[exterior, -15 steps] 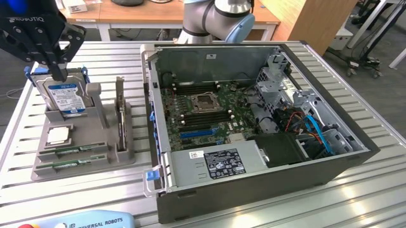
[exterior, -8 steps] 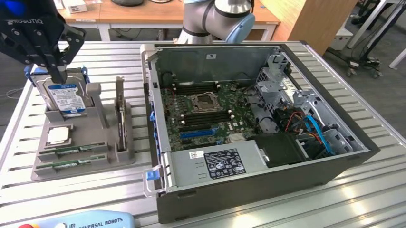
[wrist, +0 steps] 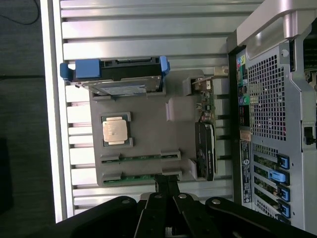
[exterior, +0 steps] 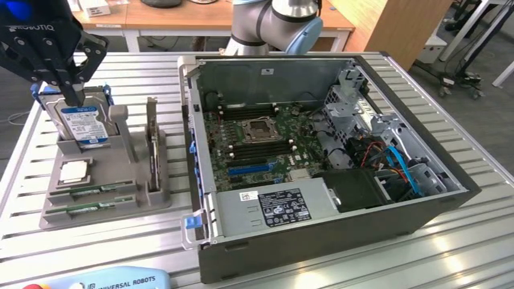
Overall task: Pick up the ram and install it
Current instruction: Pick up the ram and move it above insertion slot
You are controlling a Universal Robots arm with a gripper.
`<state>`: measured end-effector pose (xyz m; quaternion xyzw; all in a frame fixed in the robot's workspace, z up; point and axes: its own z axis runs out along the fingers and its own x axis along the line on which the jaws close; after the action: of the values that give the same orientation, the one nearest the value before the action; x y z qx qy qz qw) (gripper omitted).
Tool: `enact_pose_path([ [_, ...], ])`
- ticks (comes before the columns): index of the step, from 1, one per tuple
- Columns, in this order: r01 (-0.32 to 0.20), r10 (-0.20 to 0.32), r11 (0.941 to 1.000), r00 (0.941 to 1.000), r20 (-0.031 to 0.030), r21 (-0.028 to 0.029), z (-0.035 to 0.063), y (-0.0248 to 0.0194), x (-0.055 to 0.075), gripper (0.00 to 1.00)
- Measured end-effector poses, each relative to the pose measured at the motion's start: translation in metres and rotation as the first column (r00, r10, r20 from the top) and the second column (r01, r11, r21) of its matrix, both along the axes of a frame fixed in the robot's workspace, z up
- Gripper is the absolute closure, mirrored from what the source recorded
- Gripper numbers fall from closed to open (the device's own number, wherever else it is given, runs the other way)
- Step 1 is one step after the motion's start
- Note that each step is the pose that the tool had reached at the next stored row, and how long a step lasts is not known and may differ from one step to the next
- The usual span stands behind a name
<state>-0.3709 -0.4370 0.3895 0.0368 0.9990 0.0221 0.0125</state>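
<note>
One tool [exterior: 72, 98], closed, hangs above grey holder [exterior: 136, 203].

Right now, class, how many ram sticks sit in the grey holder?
2. The first ram lies in the slot beside the processor chip; the second ram in the outer slot alongside. None looks hidden.

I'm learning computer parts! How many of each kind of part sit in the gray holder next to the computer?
Ram sticks: 2
Hard drive: 1
Processor chip: 1
Upright card: 1
Total: 5
</note>
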Motion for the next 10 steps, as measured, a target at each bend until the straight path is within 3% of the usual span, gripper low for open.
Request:
enact_pose_path([
  [10,-0.001,0.001,1.0,1.0,0.0,0.0,0.0,0.0,0.0,0.9],
])
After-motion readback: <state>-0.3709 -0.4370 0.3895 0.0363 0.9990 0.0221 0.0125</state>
